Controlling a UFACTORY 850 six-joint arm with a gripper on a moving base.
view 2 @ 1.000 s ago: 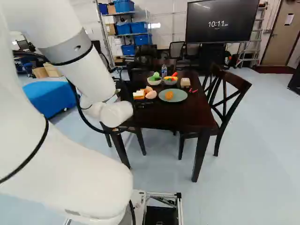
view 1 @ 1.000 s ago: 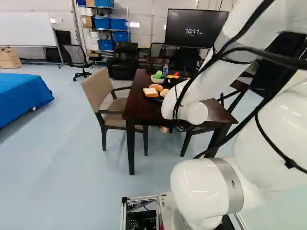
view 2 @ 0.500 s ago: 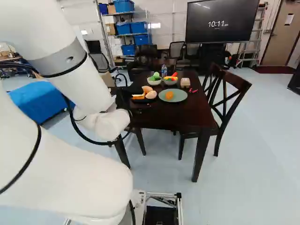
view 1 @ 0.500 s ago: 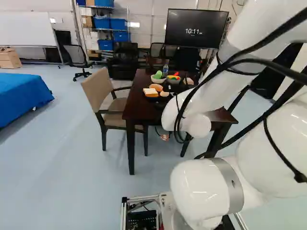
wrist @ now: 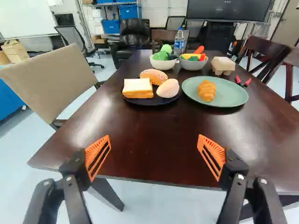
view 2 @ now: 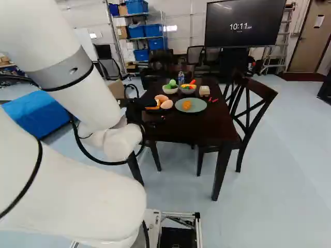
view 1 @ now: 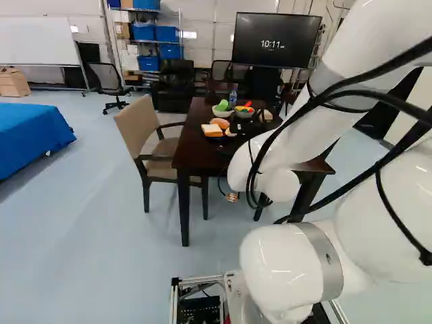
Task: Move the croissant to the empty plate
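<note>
In the right base view my gripper (view 2: 137,105), black and partly hidden by its own arm, is over the near left of the table. The wrist view shows the gripper (wrist: 154,151) wide open, nothing between its orange pads. Ahead of it and toward the right finger's side, the croissant (wrist: 206,91) lies on a green plate (wrist: 234,94). Beside that plate, a dark plate (wrist: 140,101) bears a sandwich-like bread piece (wrist: 137,88), an oblong roll (wrist: 153,76) and a rounded pale bun (wrist: 168,88). No bare plate is visible.
Beyond the plates on the table (wrist: 154,135) stand a white bowl (wrist: 162,64), a grey bowl (wrist: 192,65) and a bottle (wrist: 179,41). An egg carton (wrist: 223,65) and red-handled tool (wrist: 243,81) sit past the green plate. Chairs (wrist: 51,81) flank the table.
My arm has swung left in the right base view, and the gripper now covers part of the dark plate there. The base and the food have stayed put; the gripper has remained open.
</note>
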